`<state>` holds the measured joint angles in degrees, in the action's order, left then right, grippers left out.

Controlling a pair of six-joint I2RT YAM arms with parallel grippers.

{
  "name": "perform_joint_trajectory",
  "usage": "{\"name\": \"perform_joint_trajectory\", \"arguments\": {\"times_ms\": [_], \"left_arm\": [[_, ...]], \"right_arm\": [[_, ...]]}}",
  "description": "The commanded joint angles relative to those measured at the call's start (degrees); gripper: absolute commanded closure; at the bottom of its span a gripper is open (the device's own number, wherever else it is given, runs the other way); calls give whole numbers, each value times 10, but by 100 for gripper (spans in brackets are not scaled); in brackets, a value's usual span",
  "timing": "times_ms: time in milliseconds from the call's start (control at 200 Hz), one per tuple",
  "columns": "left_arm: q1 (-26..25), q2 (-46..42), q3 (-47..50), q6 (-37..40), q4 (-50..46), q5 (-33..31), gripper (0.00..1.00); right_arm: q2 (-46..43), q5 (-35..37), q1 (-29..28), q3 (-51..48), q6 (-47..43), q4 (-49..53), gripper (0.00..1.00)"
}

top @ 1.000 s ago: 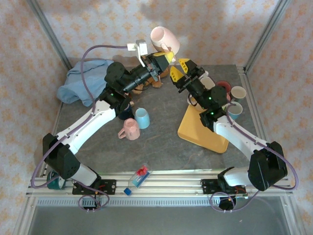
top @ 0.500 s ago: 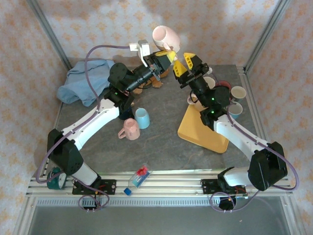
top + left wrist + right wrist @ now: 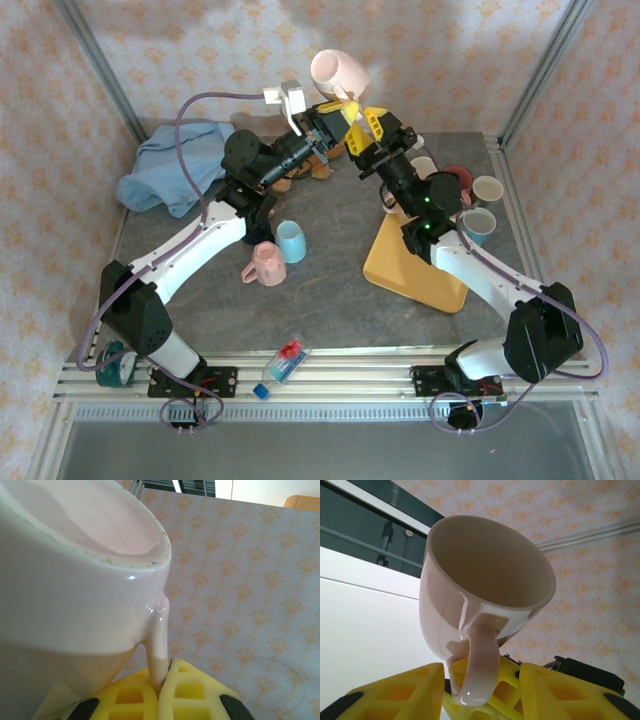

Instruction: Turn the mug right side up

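Note:
A pale pink mug (image 3: pixel 338 72) hangs high above the back of the table, tilted on its side. My left gripper (image 3: pixel 345 112) is shut on its handle. In the left wrist view the handle (image 3: pixel 159 650) is pinched between the yellow fingertips of the left gripper (image 3: pixel 162 672), under the mug body (image 3: pixel 75 580). My right gripper (image 3: pixel 372 125) sits just right of the left one, open. In the right wrist view the right gripper (image 3: pixel 481 680) straddles the handle (image 3: pixel 480 665) with a gap on both sides; the mug's mouth (image 3: pixel 490 565) faces the camera.
A blue cloth (image 3: pixel 170 165) lies at the back left and a brown toy (image 3: pixel 318 168) under the grippers. A small pink mug (image 3: pixel 265 263) and blue cup (image 3: pixel 291 241) sit mid-table. A yellow board (image 3: pixel 415 265) and several cups (image 3: pixel 487 188) are at right. A small bottle (image 3: pixel 285 360) lies at the front.
The right gripper has moved up until its open fingers flank the mug's handle. The left gripper keeps its hold.

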<state>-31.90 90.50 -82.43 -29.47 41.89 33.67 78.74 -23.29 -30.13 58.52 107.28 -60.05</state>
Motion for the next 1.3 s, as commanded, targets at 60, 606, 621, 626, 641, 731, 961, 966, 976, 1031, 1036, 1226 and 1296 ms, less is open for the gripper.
{"name": "perform_joint_trajectory", "arguments": {"times_ms": [60,606,621,626,641,731,961,966,976,1031,1036,1226,1296], "left_arm": [[-2,-12,2,5,80,-3,100],[-15,-12,41,-8,121,-5,100],[-15,-12,42,-8,121,-5,100],[-15,-12,41,-8,121,-5,100],[-15,-12,41,-8,121,-5,100],[-15,-9,37,-8,113,-1,100],[-15,-14,44,-8,99,5,100],[-15,-15,44,-8,98,5,100],[-15,-16,46,-8,96,5,100],[-15,-23,53,-5,81,3,100],[-15,-24,53,-5,79,2,100],[-15,-51,72,18,15,-5,63],[-15,-60,83,24,4,-15,57]], "right_arm": [[8,9,-3,35,202,-30,59],[18,29,-6,64,195,-10,68],[17,28,-7,65,194,-9,69],[17,27,-7,65,194,-8,69],[17,27,-8,65,194,-7,69],[15,27,-9,63,192,-3,71],[1,45,-9,41,178,1,93],[1,45,-9,41,177,1,93],[1,46,-9,40,175,2,94],[-1,49,-8,39,164,4,98],[-1,49,-8,39,162,4,98],[-14,54,-6,39,105,26,100],[-15,56,-6,40,92,29,100]]}}
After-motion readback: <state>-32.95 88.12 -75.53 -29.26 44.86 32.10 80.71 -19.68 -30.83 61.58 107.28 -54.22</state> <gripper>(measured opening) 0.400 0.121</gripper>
